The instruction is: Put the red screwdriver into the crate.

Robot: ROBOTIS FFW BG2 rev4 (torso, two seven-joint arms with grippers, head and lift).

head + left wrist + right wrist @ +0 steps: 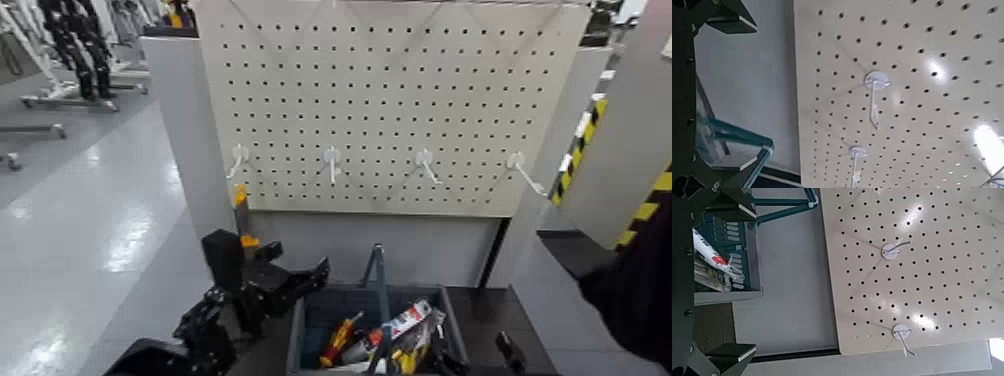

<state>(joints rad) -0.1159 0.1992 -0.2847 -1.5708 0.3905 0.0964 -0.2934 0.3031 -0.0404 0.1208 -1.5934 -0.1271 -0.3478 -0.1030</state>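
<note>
Clearing the crate [297,335]: the step in hand, as you may judge it, is withdrawal after release; raise your left arm before swinging it toward the left of the frame.
Red screwdriver [338,342]: one, red and yellow, lying aslant among packets inside the crate, bottom centre of the frame; apparently placed, so leave it unless a closer look says otherwise.
Handle frame [381,290]: one, upright over the crate; keep your left fingertips from hooking it, since a snag could drag the crate.
Left gripper [303,258]: jaws spread wide, nothing between them; stands lower left of centre, above and beside the crate's left side.
Left arm: enters from the bottom left, bent at the wrist, its gripper reaching toward the crate; back it off smoothly, with the jaws kept apart.
Orange-and-grey tool [241,215]: one, upright behind the left gripper; allow it room on the retreat.
Right gripper [480,356]: jaws wide and empty, parked at the lower right by the crate; hold it there.
</note>
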